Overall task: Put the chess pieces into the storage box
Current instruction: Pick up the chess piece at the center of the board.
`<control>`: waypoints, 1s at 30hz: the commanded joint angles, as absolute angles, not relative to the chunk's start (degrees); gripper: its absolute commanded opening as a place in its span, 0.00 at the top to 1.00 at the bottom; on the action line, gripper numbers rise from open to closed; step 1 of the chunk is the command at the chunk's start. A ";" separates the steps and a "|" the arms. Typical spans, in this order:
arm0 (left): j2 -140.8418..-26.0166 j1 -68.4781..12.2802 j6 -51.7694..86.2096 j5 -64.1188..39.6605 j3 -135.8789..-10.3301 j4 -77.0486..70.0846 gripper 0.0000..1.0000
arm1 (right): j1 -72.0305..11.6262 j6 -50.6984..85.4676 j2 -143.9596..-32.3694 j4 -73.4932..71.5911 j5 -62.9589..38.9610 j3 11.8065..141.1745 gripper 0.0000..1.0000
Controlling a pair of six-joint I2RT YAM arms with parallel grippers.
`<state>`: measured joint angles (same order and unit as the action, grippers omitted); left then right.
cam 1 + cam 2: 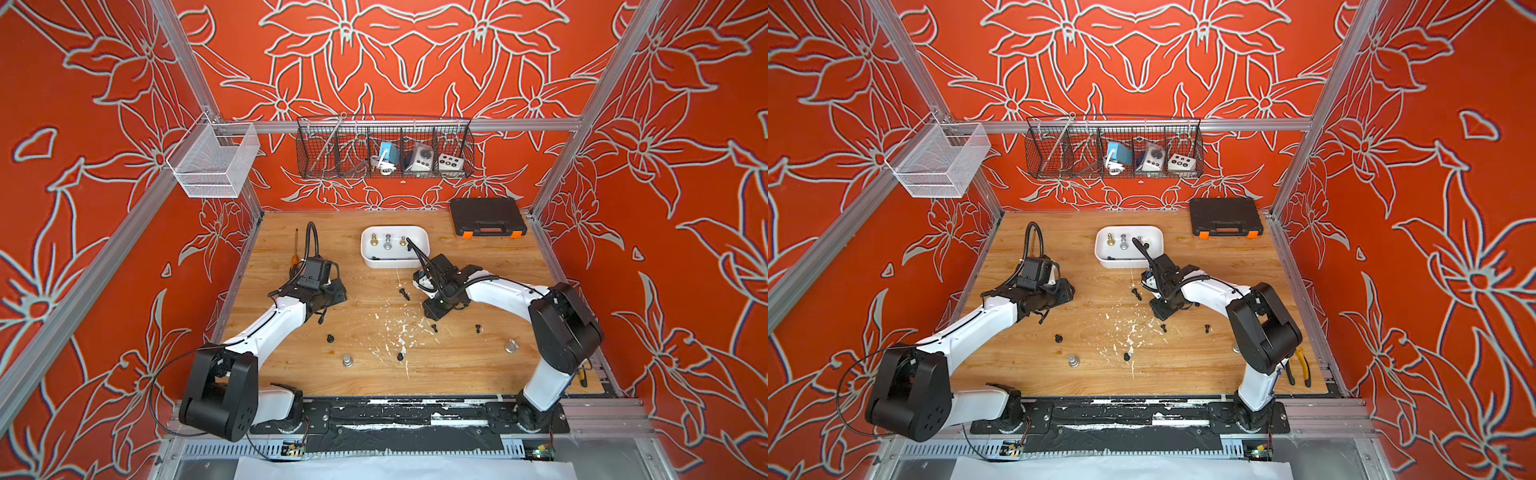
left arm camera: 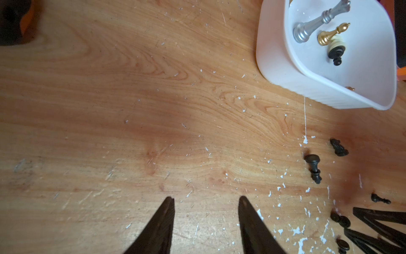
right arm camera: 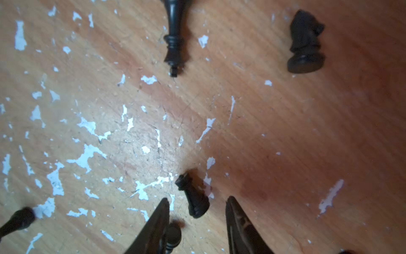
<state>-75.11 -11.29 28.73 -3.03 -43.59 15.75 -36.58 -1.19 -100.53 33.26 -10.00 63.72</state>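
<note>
The white storage box (image 1: 390,263) stands at the back middle of the table and holds gold and silver chess pieces (image 1: 387,242); in the left wrist view a cream and a black piece (image 2: 336,52) lie in it too. My right gripper (image 3: 197,199) is low over the table in front of the box, open, with a small black rook (image 3: 193,198) lying between its fingertips and untouched. A second black piece (image 3: 173,237) lies against one finger. A black knight (image 3: 306,44) and a tall black piece (image 3: 174,44) lie further off. My left gripper (image 2: 206,198) is open over bare wood.
More black pieces (image 1: 330,338) and two silver ones (image 1: 347,361) are scattered over the front of the table. A black case with orange latches (image 1: 487,217) sits at the back right, a screwdriver (image 1: 296,249) at the left edge, pliers (image 1: 1302,365) at the right edge. Wire baskets (image 1: 384,147) hang behind.
</note>
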 commanded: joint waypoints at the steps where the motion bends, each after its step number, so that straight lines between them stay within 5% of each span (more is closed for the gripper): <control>1: -75.00 -11.16 28.70 -3.79 -43.23 14.95 0.52 | -38.00 -4.84 -102.16 35.62 -7.16 65.89 0.57; 30: -73.92 -11.16 29.59 -4.75 -40.25 11.34 0.52 | -41.40 -4.08 -104.21 35.31 0.21 65.39 0.84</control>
